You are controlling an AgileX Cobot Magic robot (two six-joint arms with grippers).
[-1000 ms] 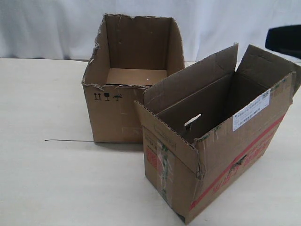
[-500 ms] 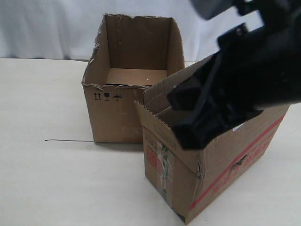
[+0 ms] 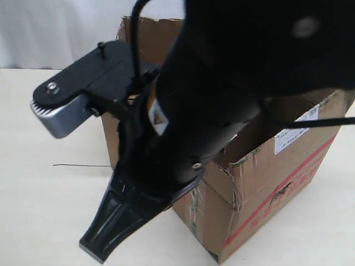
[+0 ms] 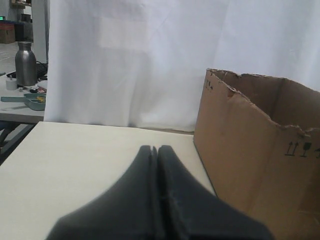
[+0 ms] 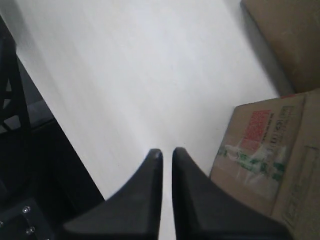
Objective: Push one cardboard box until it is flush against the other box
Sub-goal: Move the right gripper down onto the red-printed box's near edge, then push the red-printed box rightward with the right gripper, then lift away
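The cardboard box (image 3: 277, 183), with red stripe and white label (image 3: 297, 130), stands at the front right; its red-printed, green-taped end (image 5: 257, 145) shows in the right wrist view. The other box (image 3: 158, 39), torn-rimmed, stands behind it, mostly hidden by my right arm; its black symbols (image 4: 299, 148) show in the left wrist view. My right gripper (image 3: 100, 246) (image 5: 167, 151) hangs over the table, left of the cardboard box's front corner, its fingers drawn together with only a thin slit, holding nothing. My left gripper (image 4: 155, 148) is shut and empty, left of the other box (image 4: 260, 150).
A thin black wire (image 3: 77, 165) lies on the table left of the boxes. The table's edge and black hardware (image 5: 30, 150) show beside my right gripper. A white curtain (image 4: 125, 60) hangs behind. A metal bottle (image 4: 26, 64) stands on a side table far left.
My right arm has swung in from the upper right, across the boxes, and down to the front left, and it covers most of both. The boxes have not moved.
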